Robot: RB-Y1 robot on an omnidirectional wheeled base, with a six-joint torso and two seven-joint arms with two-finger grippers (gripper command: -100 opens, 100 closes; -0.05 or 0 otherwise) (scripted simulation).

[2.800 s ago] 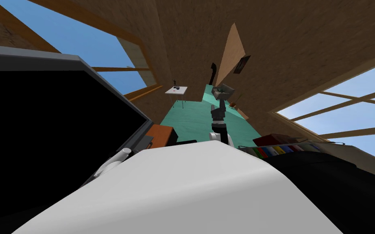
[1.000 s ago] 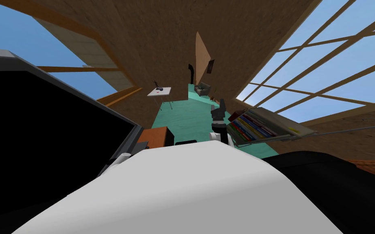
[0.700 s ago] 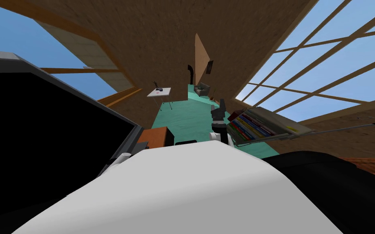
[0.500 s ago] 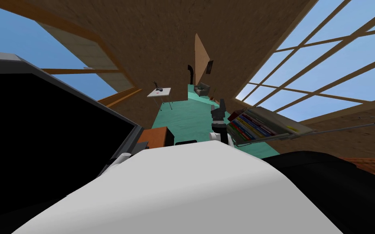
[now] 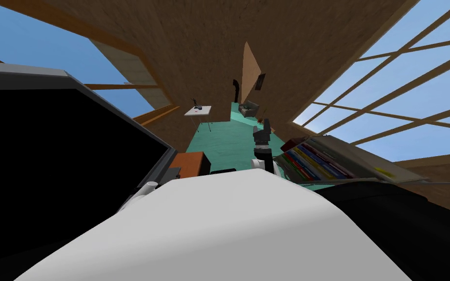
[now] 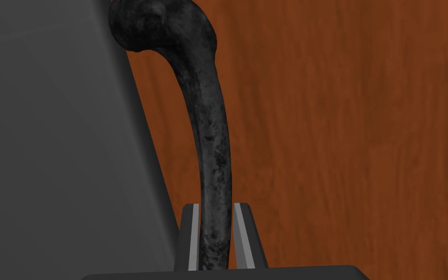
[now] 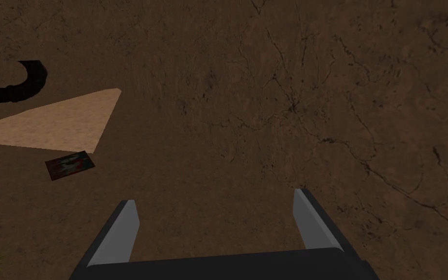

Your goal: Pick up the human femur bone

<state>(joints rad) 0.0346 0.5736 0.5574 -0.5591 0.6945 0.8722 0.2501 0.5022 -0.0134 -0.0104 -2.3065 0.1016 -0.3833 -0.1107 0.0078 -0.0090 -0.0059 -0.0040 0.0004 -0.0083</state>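
Left end effector point(image 6: 215, 208) is clamped on the femur point(image 6: 209, 126), both blade fingers point(image 6: 195, 238) pressing the sides of the dark, mottled shaft low down. The bone runs away from the jaws, its knobbed head right against the edge of a grey panel point(image 6: 48, 146), with a red-brown wood surface point(image 6: 344, 146) behind. I cannot tell whether it rests on that wood.

My read is that it's stiff and won't flex, and it looks rough enough not to slide. The shaft is round between thin blades, though, and most of its length hangs beyond the grip, so it may twist. A hold nearer mid-shaft would balance better.

Right end effector point(image 7: 215, 206) is spread wide and empty.
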